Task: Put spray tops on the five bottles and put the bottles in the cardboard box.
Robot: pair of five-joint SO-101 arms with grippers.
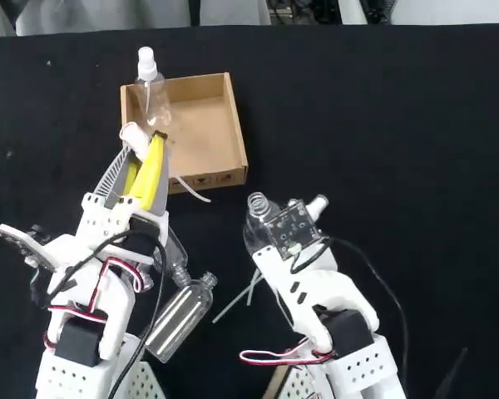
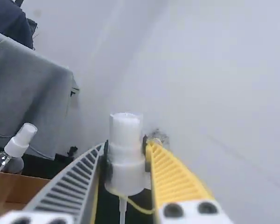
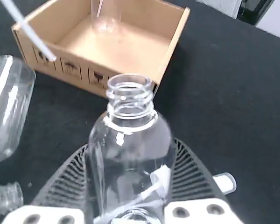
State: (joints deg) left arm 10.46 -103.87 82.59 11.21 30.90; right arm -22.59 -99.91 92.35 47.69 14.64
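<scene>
My left gripper (image 1: 137,140) is shut on a white spray top (image 1: 133,133), held just over the near-left corner of the cardboard box (image 1: 224,125). The top's thin tube (image 1: 191,189) trails down past the box front. In the left wrist view the spray top (image 2: 126,149) sits between the grey and yellow fingers (image 2: 170,168). A clear bottle (image 1: 151,87) with a spray top on stands in the box's far-left corner. My right gripper (image 1: 264,226) is shut on an open clear bottle (image 3: 130,140), held upright in front of the box (image 3: 172,42).
Two open clear bottles (image 1: 183,312) (image 1: 176,259) lie by the left arm's base. A loose white spray top (image 1: 316,204) lies beside the right gripper, and thin tubes (image 1: 237,298) lie between the arms. The black table stretches bare to the right.
</scene>
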